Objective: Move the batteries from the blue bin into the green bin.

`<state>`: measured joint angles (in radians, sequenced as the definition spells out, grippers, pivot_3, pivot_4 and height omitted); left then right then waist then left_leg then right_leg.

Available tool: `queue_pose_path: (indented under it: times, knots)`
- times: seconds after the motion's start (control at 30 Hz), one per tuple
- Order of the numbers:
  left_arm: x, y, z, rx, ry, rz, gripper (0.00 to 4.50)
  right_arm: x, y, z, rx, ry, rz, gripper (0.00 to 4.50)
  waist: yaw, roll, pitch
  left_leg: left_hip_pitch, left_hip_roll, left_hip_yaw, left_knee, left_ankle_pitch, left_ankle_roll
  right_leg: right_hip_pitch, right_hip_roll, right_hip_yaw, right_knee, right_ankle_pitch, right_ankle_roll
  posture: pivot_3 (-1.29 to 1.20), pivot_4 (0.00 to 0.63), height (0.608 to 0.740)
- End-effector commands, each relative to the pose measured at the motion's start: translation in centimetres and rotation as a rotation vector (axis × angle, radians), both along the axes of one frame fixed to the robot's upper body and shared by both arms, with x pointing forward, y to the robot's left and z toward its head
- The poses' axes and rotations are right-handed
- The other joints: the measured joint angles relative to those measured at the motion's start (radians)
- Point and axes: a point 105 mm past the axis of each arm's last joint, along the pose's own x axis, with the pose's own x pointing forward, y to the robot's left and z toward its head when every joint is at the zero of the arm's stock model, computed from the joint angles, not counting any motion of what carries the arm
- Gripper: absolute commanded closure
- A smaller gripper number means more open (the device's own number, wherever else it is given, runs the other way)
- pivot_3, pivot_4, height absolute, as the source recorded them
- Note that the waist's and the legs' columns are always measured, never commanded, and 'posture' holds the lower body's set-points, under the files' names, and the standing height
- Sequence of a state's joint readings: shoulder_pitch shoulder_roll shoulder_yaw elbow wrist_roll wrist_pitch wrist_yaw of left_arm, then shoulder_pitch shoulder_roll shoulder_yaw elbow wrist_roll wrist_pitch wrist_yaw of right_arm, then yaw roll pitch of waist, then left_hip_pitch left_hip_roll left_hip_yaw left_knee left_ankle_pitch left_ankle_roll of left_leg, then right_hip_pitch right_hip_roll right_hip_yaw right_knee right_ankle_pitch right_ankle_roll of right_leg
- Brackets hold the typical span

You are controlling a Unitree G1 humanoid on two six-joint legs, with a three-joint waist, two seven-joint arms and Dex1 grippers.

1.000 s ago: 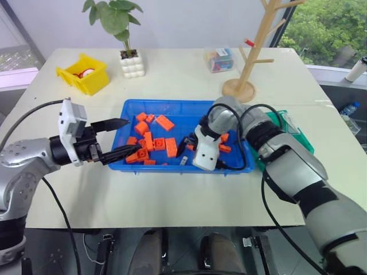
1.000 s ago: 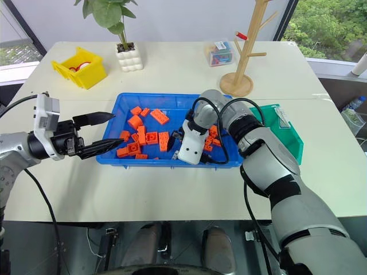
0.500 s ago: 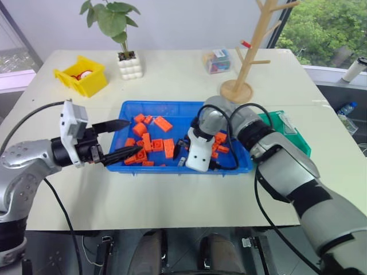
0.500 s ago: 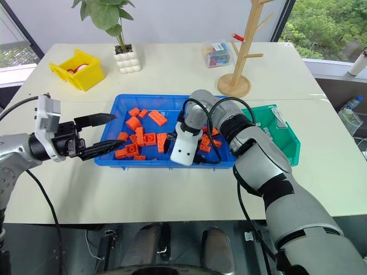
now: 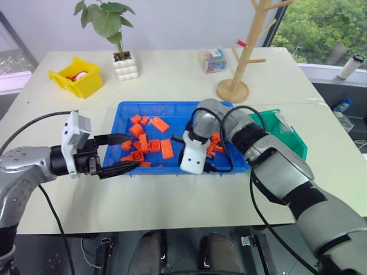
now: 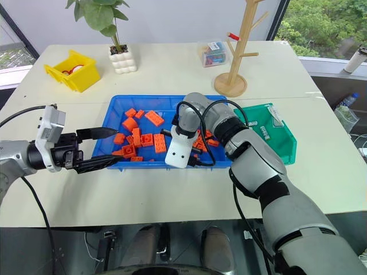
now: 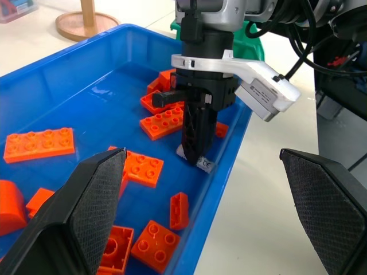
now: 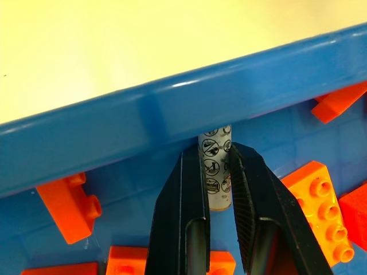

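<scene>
Blue bin (image 5: 129, 109) sits mid-frame on the pale counter (image 5: 172, 195) in the left eye view, full of orange blocks (image 5: 167, 148). Green bin (image 5: 293, 143) just right of it, touching or nearly so. Right end effector (image 5: 184, 154) points steeply down into the blue bin near its front wall, white camera box hanging off the wrist. Left end effector (image 5: 117, 153) at lower left of frame, level, fingers spread wide, tips over the bin's left edge, holding nothing. Yellow bin (image 5: 73, 75) upper left, potted plant (image 5: 117, 40) top centre-left, wooden rack (image 5: 243, 51) upper right.

Right eye view: same layout, but a battery also shows in the green bin.

Left wrist view: own two fingers (image 7: 86, 200) far apart at the bottom corners. Right end effector in frame centre, tips down on the bin floor by the near wall, a small grey battery (image 7: 205, 165) at its tips.

Right wrist view: fingers (image 8: 183, 212) narrow, pinched on the battery (image 8: 215, 169), one either side. Battery is in the blue bin, one end against the inside of the wall, printed warning icons visible on its side. Orange blocks around it, none touching it.
</scene>
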<state>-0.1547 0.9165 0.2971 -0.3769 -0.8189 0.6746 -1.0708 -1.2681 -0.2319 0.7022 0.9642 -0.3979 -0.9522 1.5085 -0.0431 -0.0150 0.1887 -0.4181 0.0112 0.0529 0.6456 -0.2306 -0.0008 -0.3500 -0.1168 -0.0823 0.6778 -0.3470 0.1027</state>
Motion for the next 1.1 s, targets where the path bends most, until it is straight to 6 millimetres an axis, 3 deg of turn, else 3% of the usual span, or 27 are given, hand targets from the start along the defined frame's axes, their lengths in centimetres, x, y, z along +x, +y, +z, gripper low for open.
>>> queue_pose_path:
  times: [0.03, 0.27, 0.63, 0.9, 1.1]
  knots:
    - [-0.2, -0.3, 0.8, 0.007, -0.045, -0.021, 0.00, -0.5, -0.2, -1.5, -0.038, 0.037, -0.012, 4.49, -0.001, 0.000, 0.000, 0.000, 0.000, 0.000, 0.000, 0.000, 0.000, 0.000, 0.000, 0.000, 0.000, 0.000, 0.000, 0.00, 0.150, 0.739]
    - [0.2, -0.3, 0.5, 0.005, -0.045, -0.018, 0.00, 1.0, 0.4, 1.5, 0.037, -0.017, -0.078, 4.49, 0.000, 0.001, 0.001, -0.001, 0.000, 0.000, 0.000, 0.000, 0.000, -0.001, 0.000, 0.000, 0.000, 0.000, 0.000, 0.00, 0.150, 0.739]
    - [2.7, -0.3, 0.0, -0.052, -0.084, 0.008, 0.00, 3.8, -1.4, 7.7, 0.210, -0.093, -0.261, 4.49, 0.001, 0.002, 0.003, -0.009, 0.000, 0.001, 0.002, 0.000, 0.000, -0.008, 0.000, 0.000, 0.000, 0.000, 0.000, 0.00, 0.150, 0.739]
    - [4.8, -1.4, -0.3, -0.117, -0.127, -0.003, 0.00, 5.1, -6.0, 13.5, 0.461, -0.039, -0.534, 4.49, 0.008, 0.001, 0.004, -0.010, 0.000, 0.001, 0.002, 0.000, 0.000, -0.007, 0.000, 0.000, -0.003, 0.000, 0.000, 0.00, 0.150, 0.739]
    - [5.6, -3.2, -0.4, -0.114, -0.144, -0.078, 0.00, 6.0, -11.2, 15.7, 0.596, -0.032, -0.759, 4.49, 0.009, 0.001, 0.004, -0.010, 0.000, 0.003, 0.002, 0.000, 0.000, -0.006, 0.000, 0.000, -0.005, 0.000, 0.000, 0.00, 0.150, 0.739]
